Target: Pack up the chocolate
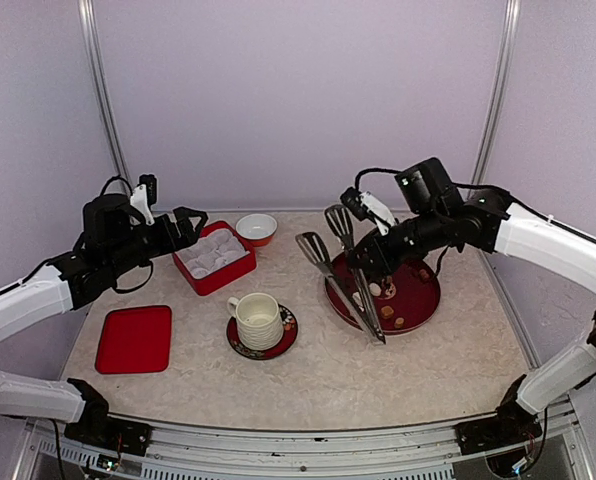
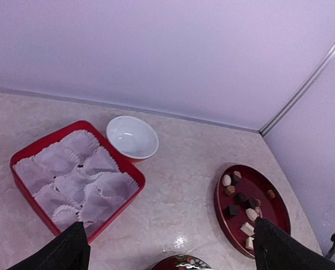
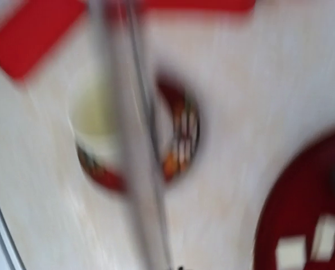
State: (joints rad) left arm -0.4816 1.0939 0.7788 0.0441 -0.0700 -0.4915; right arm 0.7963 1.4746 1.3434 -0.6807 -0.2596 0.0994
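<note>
Behind my table stands a plain pale lilac wall, joined to lilac side panels at slim silver metal corner posts. Under me lies a beige marbled tabletop, with a grey metal rail along its near edge. The light is soft and even.

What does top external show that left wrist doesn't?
Top external only: the tongs in the shut right claw, the cup, the flat red lid. Left wrist only: chocolate colours told apart, dark, tan and white. Both: red box of paper liners, white bowl, red plate.
</note>
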